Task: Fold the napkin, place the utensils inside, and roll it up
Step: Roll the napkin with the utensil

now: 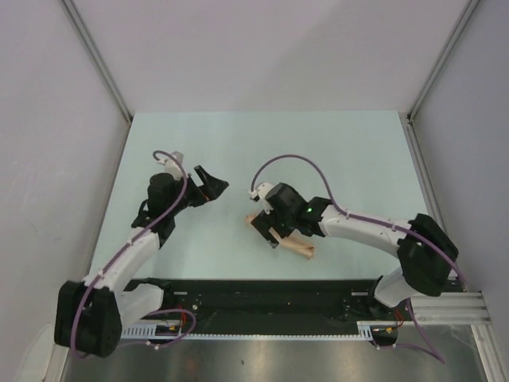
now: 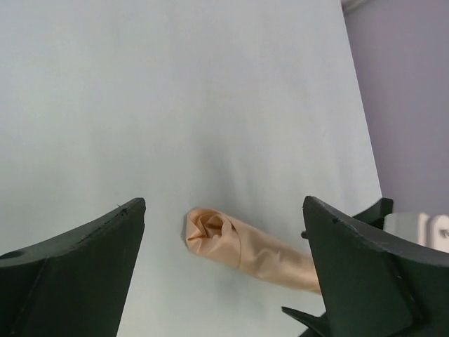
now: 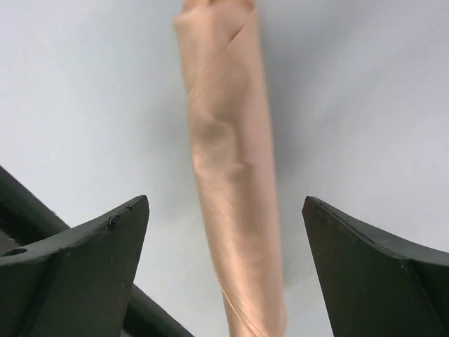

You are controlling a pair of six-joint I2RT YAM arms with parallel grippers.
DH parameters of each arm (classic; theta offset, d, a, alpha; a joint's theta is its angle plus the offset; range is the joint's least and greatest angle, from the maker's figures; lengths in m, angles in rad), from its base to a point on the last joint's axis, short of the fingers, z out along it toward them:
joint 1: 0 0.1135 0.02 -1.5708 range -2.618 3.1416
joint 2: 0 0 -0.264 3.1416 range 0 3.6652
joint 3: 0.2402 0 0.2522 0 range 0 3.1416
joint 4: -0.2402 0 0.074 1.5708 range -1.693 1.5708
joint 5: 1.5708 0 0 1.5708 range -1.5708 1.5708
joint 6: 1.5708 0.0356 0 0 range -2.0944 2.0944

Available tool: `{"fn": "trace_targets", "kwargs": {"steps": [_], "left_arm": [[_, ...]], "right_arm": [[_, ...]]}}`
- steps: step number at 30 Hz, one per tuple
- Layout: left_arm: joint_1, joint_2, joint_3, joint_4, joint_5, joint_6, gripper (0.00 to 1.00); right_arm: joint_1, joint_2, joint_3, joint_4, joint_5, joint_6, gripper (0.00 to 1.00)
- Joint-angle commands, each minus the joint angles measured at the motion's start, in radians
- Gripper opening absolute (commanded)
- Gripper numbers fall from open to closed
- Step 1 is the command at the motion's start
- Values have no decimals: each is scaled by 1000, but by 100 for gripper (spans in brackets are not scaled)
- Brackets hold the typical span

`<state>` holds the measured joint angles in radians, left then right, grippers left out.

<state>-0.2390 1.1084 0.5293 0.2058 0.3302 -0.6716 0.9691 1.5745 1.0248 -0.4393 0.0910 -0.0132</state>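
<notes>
The napkin lies on the table as a tight peach-orange roll, slanting from upper left to lower right. My right gripper hovers over its left half, open, a finger on each side and not touching the cloth. In the right wrist view the napkin runs lengthwise between the spread jaws of the right gripper. My left gripper is open and holds nothing, off to the left of the roll. From the left wrist the napkin shows its curled end beyond the left gripper. The utensils are hidden.
The pale green tabletop is closed in by grey walls on the left, right and far sides. A black rail with the arm bases runs along the near edge, close to the roll's lower right end.
</notes>
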Motion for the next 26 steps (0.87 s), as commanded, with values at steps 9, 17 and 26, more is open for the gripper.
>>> {"fn": "trace_targets", "kwargs": {"steps": [9, 17, 26], "left_arm": [[204, -324, 290, -640, 87, 345, 100], [204, -485, 268, -657, -8, 395, 100], [204, -516, 256, -637, -26, 383, 100]], "right_arm": [[-453, -382, -164, 100, -119, 251, 97], [-642, -606, -316, 122, -105, 305, 97], [-662, -714, -391, 119, -59, 283, 97]]}}
